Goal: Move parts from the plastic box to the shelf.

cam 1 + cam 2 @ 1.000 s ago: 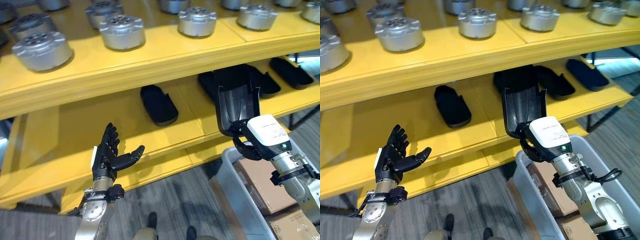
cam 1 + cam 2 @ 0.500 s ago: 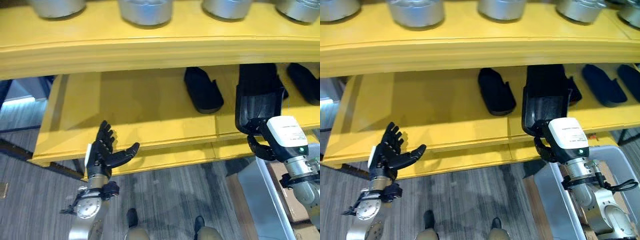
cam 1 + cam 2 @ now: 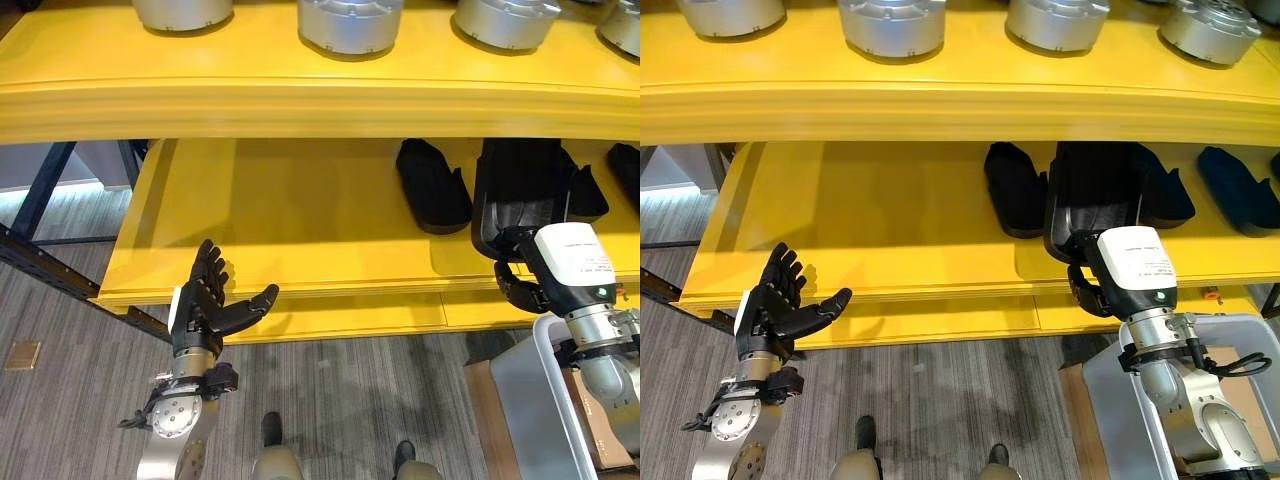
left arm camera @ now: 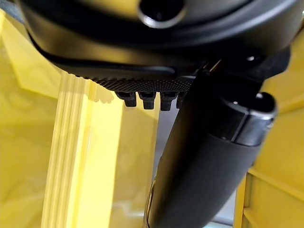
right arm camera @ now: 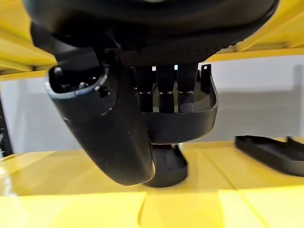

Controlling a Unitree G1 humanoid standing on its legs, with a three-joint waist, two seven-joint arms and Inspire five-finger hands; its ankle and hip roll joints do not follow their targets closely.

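The left hand (image 3: 205, 312) stands at lower left, palm inward, fingers spread and straight, thumb out. The right hand (image 3: 1092, 285) sits at right centre, fingers curled round a black part (image 3: 1092, 200).

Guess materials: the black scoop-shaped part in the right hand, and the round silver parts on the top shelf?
Black scoop-shaped part, held in the right hand: likely moulded plastic, matte, thin-walled. Round silver parts: look like cast or machined metal, satin sheen with soft highlights.
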